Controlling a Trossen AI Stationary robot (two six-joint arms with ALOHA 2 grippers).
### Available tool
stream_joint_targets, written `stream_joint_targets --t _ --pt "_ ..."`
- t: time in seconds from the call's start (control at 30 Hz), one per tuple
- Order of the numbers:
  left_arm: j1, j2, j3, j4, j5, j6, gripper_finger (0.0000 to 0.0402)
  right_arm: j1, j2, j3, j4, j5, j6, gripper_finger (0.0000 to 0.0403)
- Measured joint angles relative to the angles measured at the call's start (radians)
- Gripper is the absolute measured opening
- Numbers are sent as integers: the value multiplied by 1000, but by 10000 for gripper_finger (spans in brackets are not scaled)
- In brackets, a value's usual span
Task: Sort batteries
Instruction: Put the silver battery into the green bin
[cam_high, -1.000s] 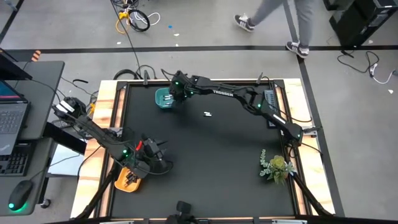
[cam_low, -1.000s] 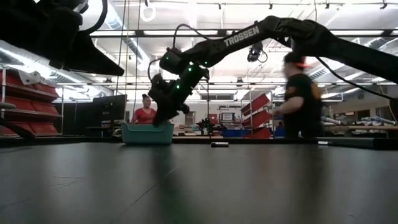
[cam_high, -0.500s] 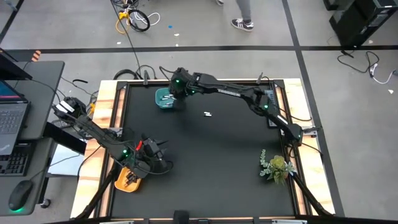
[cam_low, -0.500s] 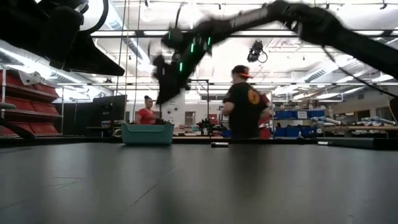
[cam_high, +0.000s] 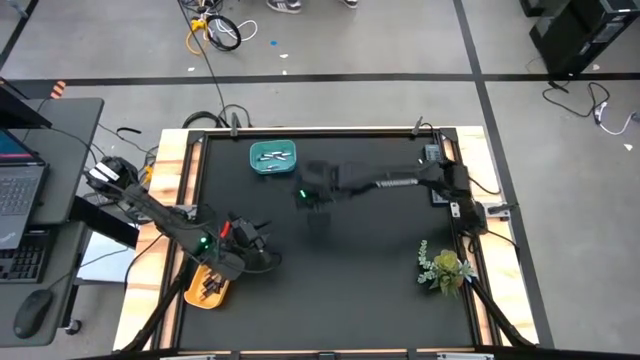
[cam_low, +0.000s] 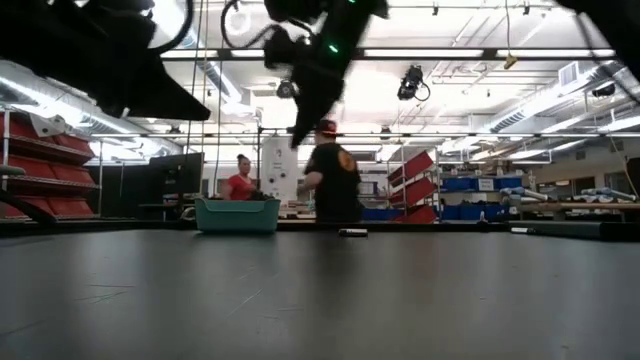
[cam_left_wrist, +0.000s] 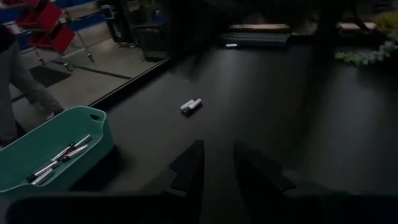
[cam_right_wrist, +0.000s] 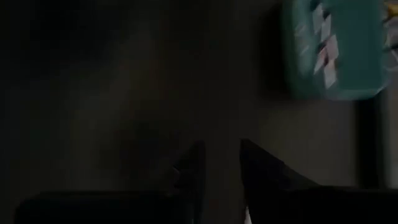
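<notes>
The teal bin (cam_high: 272, 158) sits near the table's far edge with several whitish batteries lying inside; it also shows in the low view (cam_low: 237, 215) and in the left wrist view (cam_left_wrist: 53, 155). Two whitish batteries (cam_left_wrist: 191, 106) lie side by side on the black mat, seen low as a small dark bar (cam_low: 352, 232); in the high view my right arm covers them. My right gripper (cam_high: 312, 200) is blurred, high above the mat's middle (cam_low: 300, 130), open and empty. My left gripper (cam_high: 258, 236) waits open near the yellow bin (cam_high: 207, 287), which holds dark batteries.
A small green plant (cam_high: 443, 268) stands at the table's right near side. A grey ribbed strip (cam_high: 437, 165) lies along the right edge. Wooden borders frame the black mat. A desk with a laptop stands left of the table. People stand in the room beyond (cam_low: 333, 185).
My right gripper has risen from over the teal bin and swung fast toward the table's middle and near side, leaving the bin uncovered. A person has walked across the room behind the table. My left arm has stayed near the yellow bin.
</notes>
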Motion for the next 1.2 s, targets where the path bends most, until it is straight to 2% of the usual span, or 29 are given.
stream_joint_targets --t 0.2,0.37,0.47,0.57,0.77,1.0,1.2 --pt "86 0 0 41 44 31 101 136 -249 -515 379 116 218 85" --pt "235 12 0 208 363 218 101 239 -418 -858 596 289 424 85" --pt "323 35 1 294 483 323 101 284 -507 -1015 716 377 552 85" --pt "422 58 19 299 594 370 101 325 -549 -1156 829 408 642 85" --pt "587 150 105 294 782 476 101 400 -574 -1327 1094 432 695 85" --pt "718 332 251 271 1010 607 103 475 -575 -1380 1185 570 751 85" --pt "790 500 442 130 1034 640 132 524 -575 -1383 1228 679 727 85"
